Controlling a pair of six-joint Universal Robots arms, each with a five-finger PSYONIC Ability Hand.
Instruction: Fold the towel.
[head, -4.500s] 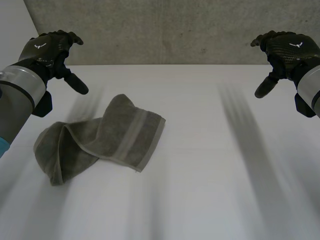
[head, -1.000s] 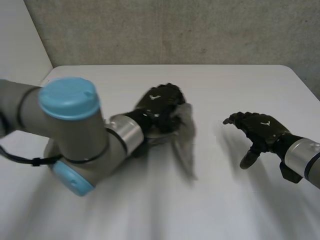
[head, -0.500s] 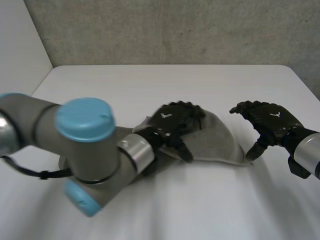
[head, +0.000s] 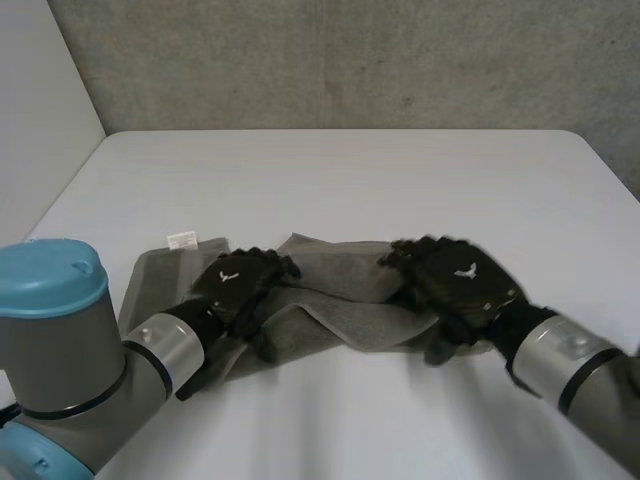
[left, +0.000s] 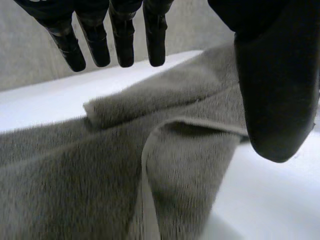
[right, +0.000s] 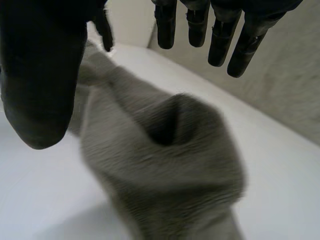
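Note:
A grey-green towel (head: 340, 300) lies crumpled in a long band across the middle of the white table (head: 350, 170), a white label (head: 182, 239) at its far left corner. My left hand (head: 240, 283) hovers over the towel's left half, fingers (left: 122, 40) straight and thumb apart, with a folded-over edge of the towel (left: 100, 175) below the palm. My right hand (head: 458, 285) is over the towel's right end, fingers straight. In the right wrist view a bunched hump of the towel (right: 165, 165) sits under that hand (right: 40, 75). Neither hand grips cloth.
A grey concrete wall (head: 350, 60) runs behind the table's far edge. My left arm's large elbow with its light-blue cap (head: 50, 275) stands at the near left, close to the towel's left end.
My left hand has let go of the towel and drawn back to the left. My right hand has moved left onto the towel's right end. The towel now lies stretched across the table.

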